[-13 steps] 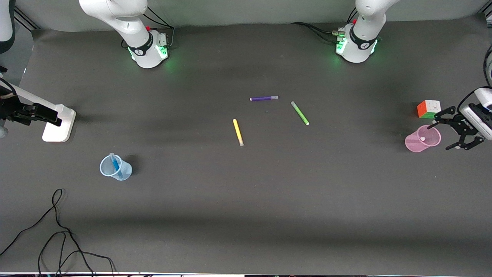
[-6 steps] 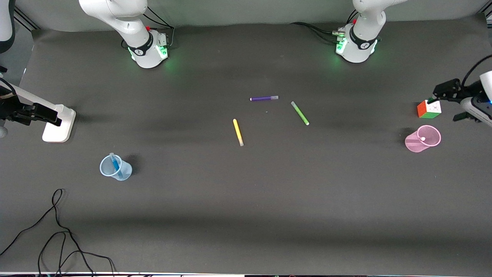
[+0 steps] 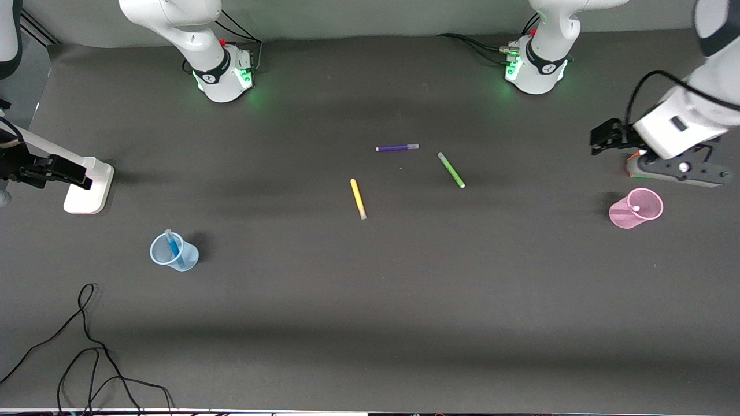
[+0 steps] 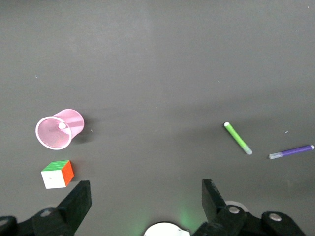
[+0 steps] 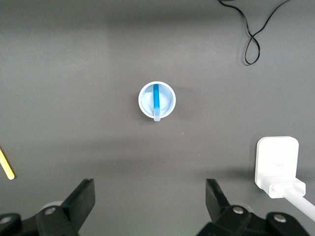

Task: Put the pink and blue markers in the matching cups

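The pale blue cup (image 3: 173, 252) stands toward the right arm's end of the table, and the blue marker (image 3: 173, 247) leans inside it. In the right wrist view the blue marker (image 5: 156, 101) lies across the blue cup (image 5: 156, 100) from above. My right gripper (image 5: 150, 196) hangs high over the table by that cup, open and empty. The pink cup (image 3: 635, 208) stands toward the left arm's end, with the pink marker's pale cap (image 3: 636, 208) showing inside. My left gripper (image 4: 145, 196) is open and empty, up over the puzzle cube beside the pink cup (image 4: 59, 129).
Purple (image 3: 397, 148), green (image 3: 451, 170) and yellow (image 3: 358, 198) pens lie loose mid-table. The puzzle cube (image 4: 57, 173) sits beside the pink cup, farther from the front camera. A white block (image 3: 88, 186) and a black cable (image 3: 87, 341) lie toward the right arm's end.
My left arm has lifted away from beside the pink cup and swung over the puzzle cube, staying open. The right arm has not moved, and both markers stay in their cups.
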`<state>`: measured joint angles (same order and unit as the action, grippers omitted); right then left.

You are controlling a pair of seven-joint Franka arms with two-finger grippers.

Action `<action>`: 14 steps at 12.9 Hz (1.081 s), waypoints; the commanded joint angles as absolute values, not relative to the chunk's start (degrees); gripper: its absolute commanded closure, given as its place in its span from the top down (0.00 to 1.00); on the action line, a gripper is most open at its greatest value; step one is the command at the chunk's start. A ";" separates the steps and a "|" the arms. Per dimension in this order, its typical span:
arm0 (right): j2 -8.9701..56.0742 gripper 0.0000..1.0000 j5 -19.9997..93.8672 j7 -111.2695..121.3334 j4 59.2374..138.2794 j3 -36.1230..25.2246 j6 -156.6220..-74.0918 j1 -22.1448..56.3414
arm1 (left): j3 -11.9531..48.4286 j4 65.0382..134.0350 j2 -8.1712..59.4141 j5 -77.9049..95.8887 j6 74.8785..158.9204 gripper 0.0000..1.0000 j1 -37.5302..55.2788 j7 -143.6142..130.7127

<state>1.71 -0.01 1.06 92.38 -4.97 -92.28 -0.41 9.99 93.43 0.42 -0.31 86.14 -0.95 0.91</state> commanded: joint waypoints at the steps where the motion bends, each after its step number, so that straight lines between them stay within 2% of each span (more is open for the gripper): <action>1: 1.14 1.00 -0.53 1.67 92.46 -5.36 -92.55 0.09 | 9.49 89.12 2.90 -2.63 83.76 1.00 -0.09 -0.97; 7: 1.14 1.00 -0.44 1.67 92.46 -5.45 -92.55 0.09 | 9.58 89.30 3.08 -4.40 81.83 1.00 -0.17 -0.62; 8: 1.14 1.00 -0.44 1.67 92.46 -5.45 -92.55 0.09 | 9.49 90.08 1.51 -4.48 82.17 1.00 0.09 -0.70; 12: 1.14 1.00 -0.44 1.67 92.46 -5.54 -92.55 0.09 | 5.37 95.69 -2.27 -4.57 87.87 1.00 3.94 -0.70; 14: 1.14 1.00 -0.44 1.67 92.46 -5.45 -92.55 0.09 | 5.45 96.33 -2.03 -4.40 88.77 1.00 3.52 -0.70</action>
